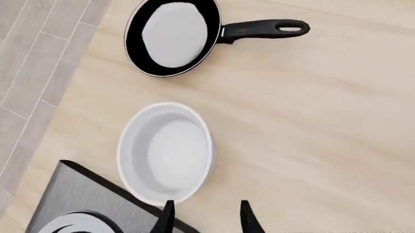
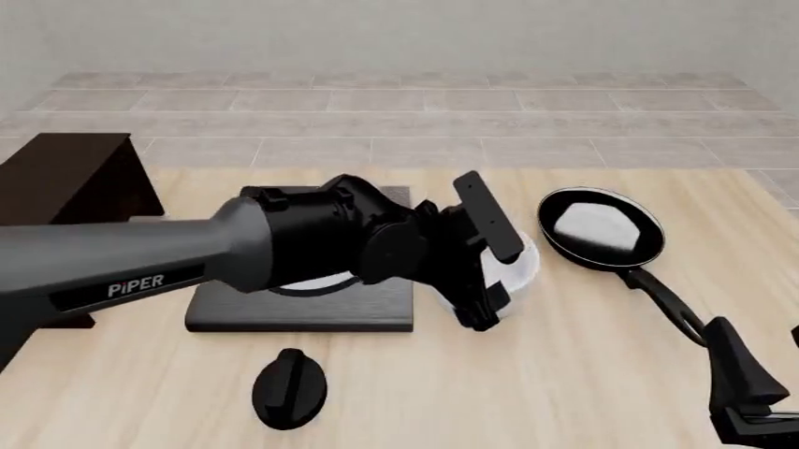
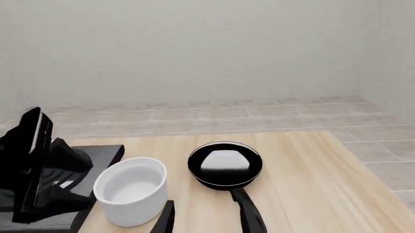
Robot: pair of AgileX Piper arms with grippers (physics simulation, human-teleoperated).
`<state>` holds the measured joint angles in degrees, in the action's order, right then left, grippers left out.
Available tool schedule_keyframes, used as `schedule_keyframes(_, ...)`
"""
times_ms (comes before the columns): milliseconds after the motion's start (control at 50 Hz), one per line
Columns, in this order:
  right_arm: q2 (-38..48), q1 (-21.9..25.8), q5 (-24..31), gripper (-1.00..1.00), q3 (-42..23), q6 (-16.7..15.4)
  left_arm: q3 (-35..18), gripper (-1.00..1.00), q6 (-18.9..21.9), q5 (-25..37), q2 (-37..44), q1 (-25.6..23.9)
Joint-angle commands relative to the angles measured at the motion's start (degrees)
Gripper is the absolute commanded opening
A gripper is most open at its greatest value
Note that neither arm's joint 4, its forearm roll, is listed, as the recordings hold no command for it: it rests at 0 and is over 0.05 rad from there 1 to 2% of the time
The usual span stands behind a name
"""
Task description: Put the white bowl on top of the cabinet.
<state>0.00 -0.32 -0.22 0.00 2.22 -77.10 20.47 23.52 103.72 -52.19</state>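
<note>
You can read one piece of text: the word "PiPER" in white letters on the grey forearm of the left arm [image 2: 125, 271], seen in the front view. The "i" is lowercase and the other letters are capitals. It runs along the length of the link, tilted slightly upward to the right.

Nothing else you see carries lettering. The stove plate [image 2: 299, 304] bears only white rings, which are marks and not characters. The black knob [image 2: 290, 386] lying near it shows a raised bar but no number or sign. Both wrist views show no readable text.
</note>
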Motion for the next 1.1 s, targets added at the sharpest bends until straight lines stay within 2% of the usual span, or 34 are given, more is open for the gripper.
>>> schedule_keyframes(20,0.0,0.0,0.0,1.00,0.0,0.1,0.1,1.00,2.8,-0.8,2.8,1.1)
schedule_keyframes(160,0.0,0.0,-0.1,1.00,0.0,0.1,-0.8,1.00,5.1,-1.4,4.6,2.4)
schedule_keyframes(220,0.0,0.0,-0.1,1.00,0.0,0.1,-1.9,1.00,8.3,-2.8,5.3,4.8)
schedule_keyframes(300,0.0,0.0,0.0,1.00,0.0,0.2,-3.1,1.00,10.4,-2.4,6.3,4.6)
schedule_keyframes(560,0.0,-0.1,0.1,1.00,0.0,0.5,-7.9,1.00,10.4,-0.1,9.2,1.8)
schedule_keyframes(660,0.0,-0.2,0.1,1.00,0.0,0.6,-7.9,1.00,11.6,0.0,10.0,1.2)
schedule_keyframes(820,0.0,-0.2,0.2,1.00,0.0,0.7,-7.2,1.00,9.7,0.8,11.4,-1.2)
schedule_keyframes(1100,0.0,-0.1,0.1,1.00,0.0,0.6,-9.3,1.00,9.7,1.4,14.9,1.1)
